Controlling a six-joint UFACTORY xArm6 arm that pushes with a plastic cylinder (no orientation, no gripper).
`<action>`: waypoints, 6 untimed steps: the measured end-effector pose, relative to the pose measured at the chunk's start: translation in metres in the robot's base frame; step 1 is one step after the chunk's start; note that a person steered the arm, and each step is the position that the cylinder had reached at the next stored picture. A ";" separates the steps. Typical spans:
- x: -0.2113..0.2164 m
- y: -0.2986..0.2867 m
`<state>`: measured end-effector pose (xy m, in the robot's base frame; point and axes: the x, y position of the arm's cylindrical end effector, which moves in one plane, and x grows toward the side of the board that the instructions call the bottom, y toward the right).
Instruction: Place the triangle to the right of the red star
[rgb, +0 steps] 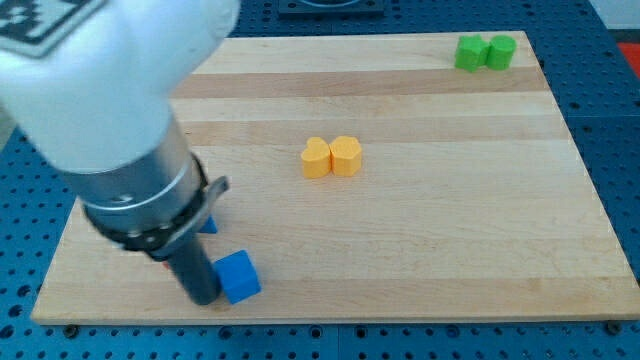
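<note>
blue triangle (208, 224) mostly hidden, heading unclear

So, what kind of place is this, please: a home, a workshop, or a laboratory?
Probably a robotics laboratory bench. A pale wooden board lies on a blue perforated metal table. On the board sit small plastic blocks: two green, two yellow, one blue cube. My tip is visible below the arm's housing.

Readable text: none anywhere in the view.
Arm housing (100, 70): at the view's top left corner it carries a black-and-white block pattern, cut off by the frame; no letters or digits can be made out.
Wooden board (420, 230): plain grain, no marks.
Blocks: plain coloured faces, no labels.
</note>
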<state>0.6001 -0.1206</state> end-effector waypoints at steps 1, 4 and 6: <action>0.000 0.015; -0.017 -0.037; -0.095 -0.040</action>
